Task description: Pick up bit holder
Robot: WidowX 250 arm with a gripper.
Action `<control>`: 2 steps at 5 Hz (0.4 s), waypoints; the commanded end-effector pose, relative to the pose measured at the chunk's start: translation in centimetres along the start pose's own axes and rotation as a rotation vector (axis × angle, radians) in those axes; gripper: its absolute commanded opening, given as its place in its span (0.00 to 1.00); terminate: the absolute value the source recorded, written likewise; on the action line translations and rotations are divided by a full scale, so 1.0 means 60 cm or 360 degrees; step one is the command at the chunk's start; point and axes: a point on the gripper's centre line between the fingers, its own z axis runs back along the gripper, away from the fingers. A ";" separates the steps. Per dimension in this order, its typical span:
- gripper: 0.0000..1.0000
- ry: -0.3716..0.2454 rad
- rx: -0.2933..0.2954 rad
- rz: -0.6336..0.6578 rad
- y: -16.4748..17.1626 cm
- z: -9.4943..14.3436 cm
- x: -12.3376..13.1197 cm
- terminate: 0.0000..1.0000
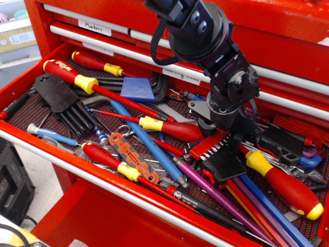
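Observation:
The bit holder point(207, 146) is a short red bar with a row of silver bits. It lies in the open drawer among screwdrivers, right of centre. My gripper point(222, 133) is down on it from above, with one black finger on each side of its upper right end. The jaws look closed against the bar, which rests tilted on the tools with its left end low. The arm hides the holder's far end.
The red drawer is crowded. A red-and-yellow screwdriver point(169, 127) lies just left of the holder. A black holder point(223, 165) lies below it, and a large red screwdriver point(285, 185) is at the right. An orange-and-grey strip point(131, 152) and black hex key sets point(56, 95) lie further left.

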 end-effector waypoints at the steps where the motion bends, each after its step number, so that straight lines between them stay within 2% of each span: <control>1: 0.00 0.0048 0.0017 0.0066 0.009 -0.002 -0.008 0.00; 2: 0.00 0.0113 0.0122 0.0041 0.006 0.055 0.009 0.00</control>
